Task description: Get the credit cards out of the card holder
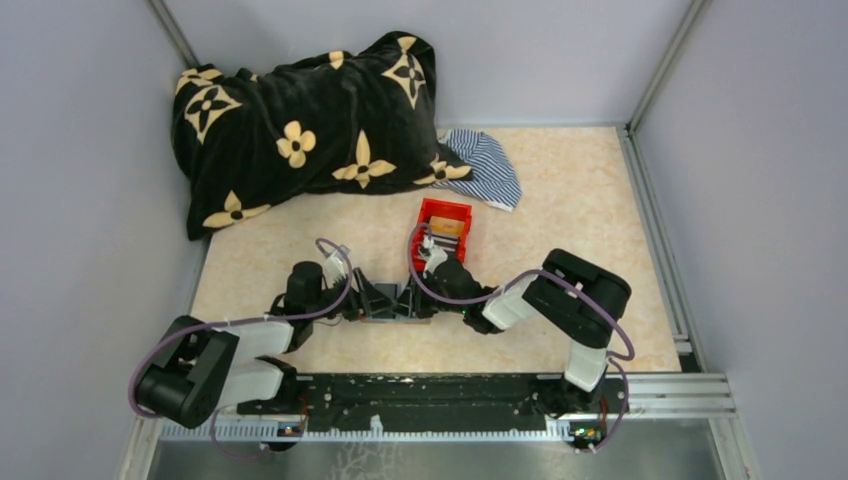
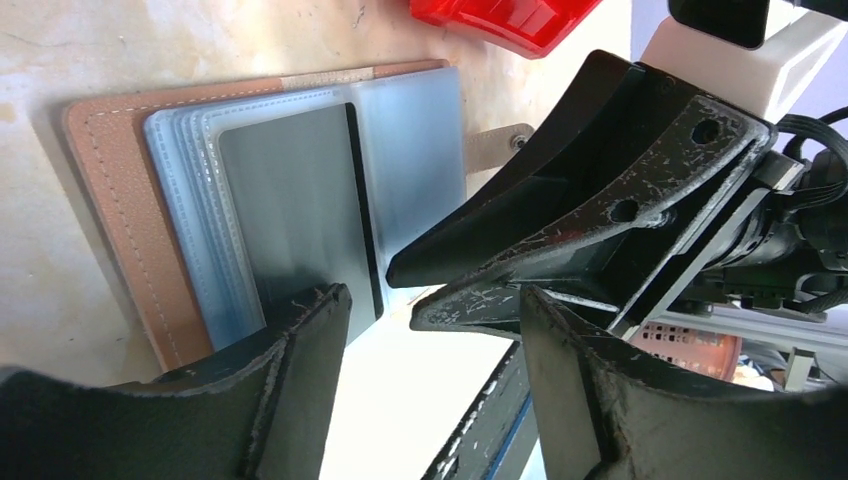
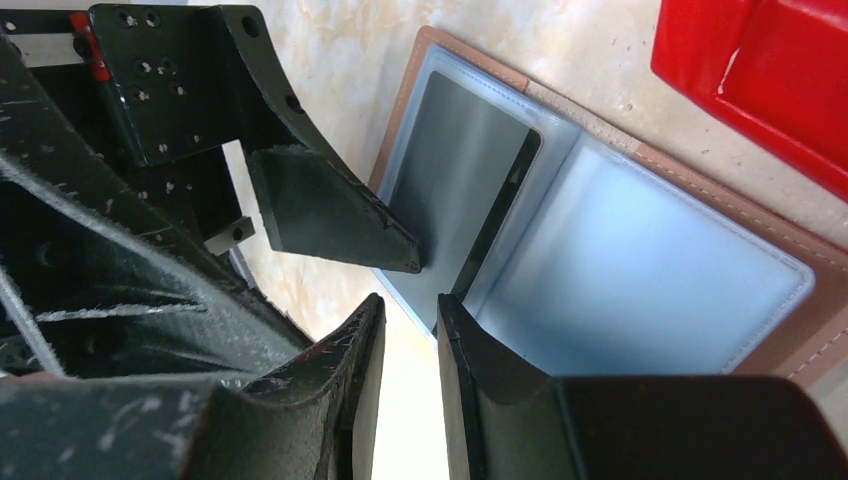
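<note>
The card holder (image 2: 110, 200) lies open on the table, brown border around grey-blue pocket panels (image 3: 640, 270). A grey credit card (image 2: 295, 210) with a dark edge sits in its left pocket (image 3: 455, 180). My left gripper (image 2: 430, 340) is open at the holder's near edge, one finger (image 2: 300, 350) over the card's corner. My right gripper (image 3: 410, 330) faces it from the other side, open by a narrow gap with only bright table between its fingers; one fingertip (image 3: 450, 310) touches the holder's edge by the card. In the top view both grippers (image 1: 375, 300) (image 1: 425, 300) meet over the holder (image 1: 400, 314).
A red bin (image 1: 445, 207) stands just behind the holder, with an orange-tan card (image 1: 447, 228) inside it. A black flowered blanket (image 1: 300, 130) and a striped cloth (image 1: 485, 165) lie at the back. Grey walls close in the left and right sides.
</note>
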Controlling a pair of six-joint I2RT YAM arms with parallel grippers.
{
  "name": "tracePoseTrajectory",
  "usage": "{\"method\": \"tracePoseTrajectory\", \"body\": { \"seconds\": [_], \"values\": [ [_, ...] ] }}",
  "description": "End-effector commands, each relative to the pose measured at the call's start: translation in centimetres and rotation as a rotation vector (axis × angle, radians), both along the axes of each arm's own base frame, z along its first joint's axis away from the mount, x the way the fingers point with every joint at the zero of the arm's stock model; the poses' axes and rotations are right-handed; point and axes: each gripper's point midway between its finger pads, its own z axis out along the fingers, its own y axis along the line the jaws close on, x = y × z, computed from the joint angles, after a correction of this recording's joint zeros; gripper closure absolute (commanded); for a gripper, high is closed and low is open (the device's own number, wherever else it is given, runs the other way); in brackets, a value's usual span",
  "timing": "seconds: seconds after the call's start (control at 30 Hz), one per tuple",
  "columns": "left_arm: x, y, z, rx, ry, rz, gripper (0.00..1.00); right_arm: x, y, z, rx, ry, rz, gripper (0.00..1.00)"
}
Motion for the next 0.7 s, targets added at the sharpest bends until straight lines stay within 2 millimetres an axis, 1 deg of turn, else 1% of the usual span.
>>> {"method": "tracePoseTrajectory", "body": {
  "seconds": [0.0, 0.03, 0.1, 0.2, 0.27, 0.33, 0.43, 0.5, 0.57, 0.6, 0.67],
  "values": [
    [-1.2, 1.2, -2.6, 0.073, 0.075, 0.024, 0.35, 0.6, 1.2, 1.1, 0.045, -0.032, 0.019, 0.73],
    [-0.9, 1.3, -2.3, 0.079, 0.063, 0.030, 0.35, 0.6, 1.1, 0.9, 0.040, -0.026, 0.013, 0.73],
    [0.1, 1.6, -1.3, 0.117, 0.041, 0.058, 0.30, 0.7, 0.8, 0.7, 0.031, -0.022, 0.002, 0.73],
    [1.7, 2.6, 0.4, 0.209, 0.007, 0.115, 0.24, 0.7, 0.2, 0.2, 0.007, -0.017, -0.021, 0.72],
    [2.6, 3.3, 1.5, 0.274, -0.011, 0.143, 0.20, 0.8, -0.3, 0.4, -0.001, -0.022, -0.040, 0.71],
    [3.3, 3.8, 2.4, 0.325, -0.019, 0.157, 0.20, 1.0, -0.6, 0.6, -0.011, -0.031, -0.056, 0.71],
    [3.8, 4.3, 2.2, 0.413, 0.003, 0.168, 0.24, 1.2, -1.1, 0.9, -0.027, -0.049, -0.068, 0.71],
    [4.1, 4.0, 1.8, 0.477, 0.027, 0.155, 0.25, 1.3, -1.3, 1.2, -0.036, -0.064, -0.072, 0.71],
    [4.2, 3.4, 1.4, 0.541, 0.047, 0.130, 0.24, 1.4, -1.9, 1.3, -0.058, -0.076, -0.082, 0.71],
    [4.2, 3.0, 1.4, 0.581, 0.049, 0.116, 0.23, 1.5, -2.2, 1.9, -0.057, -0.087, -0.095, 0.70],
    [4.2, 2.1, 1.5, 0.668, 0.051, 0.099, 0.23, 1.6, -3.1, 2.4, -0.075, -0.099, -0.124, 0.66]
  ]
}}
